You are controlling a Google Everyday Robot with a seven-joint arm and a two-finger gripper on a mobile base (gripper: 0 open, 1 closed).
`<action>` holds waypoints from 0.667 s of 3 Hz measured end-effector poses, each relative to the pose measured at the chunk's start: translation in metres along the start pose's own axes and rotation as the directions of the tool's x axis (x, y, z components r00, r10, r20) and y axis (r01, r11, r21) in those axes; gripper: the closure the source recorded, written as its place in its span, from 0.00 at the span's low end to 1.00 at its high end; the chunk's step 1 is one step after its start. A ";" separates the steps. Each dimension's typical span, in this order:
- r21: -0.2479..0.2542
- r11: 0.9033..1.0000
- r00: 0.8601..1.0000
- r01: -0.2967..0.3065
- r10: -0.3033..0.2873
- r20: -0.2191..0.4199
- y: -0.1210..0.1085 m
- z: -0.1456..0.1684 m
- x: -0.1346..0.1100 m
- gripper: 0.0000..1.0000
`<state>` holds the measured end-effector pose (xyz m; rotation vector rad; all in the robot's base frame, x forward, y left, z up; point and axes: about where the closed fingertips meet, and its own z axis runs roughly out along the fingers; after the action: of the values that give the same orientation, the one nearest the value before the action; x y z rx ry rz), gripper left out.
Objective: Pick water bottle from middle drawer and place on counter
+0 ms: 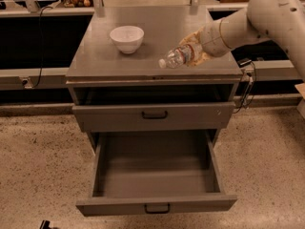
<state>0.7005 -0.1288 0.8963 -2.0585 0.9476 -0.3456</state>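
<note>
Pincer point(191, 51) is up at the right front part of the worktop point(100, 56), and it's opening around the water bottle point(174, 57), fingers wrapped over the label end. The bottle is tilted, white cap pointing down and to the left, toward the front edge. It sits low over the grey surface, but whether it touches can't be told from here. Behind the pincer, the pale arm point(269, 11) sweeps in from the upper right corner.

Over to the left, well apart from the bottle, a white bowl point(127, 37) stands upright on the worktop.

Down the cabinet now. Just under the top there's a dark gap, then the taller-fronted drawer point(114, 117), pushed in, black handle at its centre. Below that, the middle drawer point(157, 205) is pulled right out, its low front panel nearest us, with nothing showing on its grey floor.

A dark cable point(248, 87) hangs off the cabinet's right side, and pale speckled floor point(38, 166) spreads out all around.
</note>
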 end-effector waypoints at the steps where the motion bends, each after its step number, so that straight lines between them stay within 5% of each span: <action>1: -0.052 0.999 0.999 -0.009 0.007 -0.034 0.007 0.020 0.013 0.59; 2: -0.115 0.993 0.999 -0.029 0.033 0.031 0.020 0.060 0.011 0.35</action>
<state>0.7299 -0.1100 0.8419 -2.1438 0.9989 -0.2448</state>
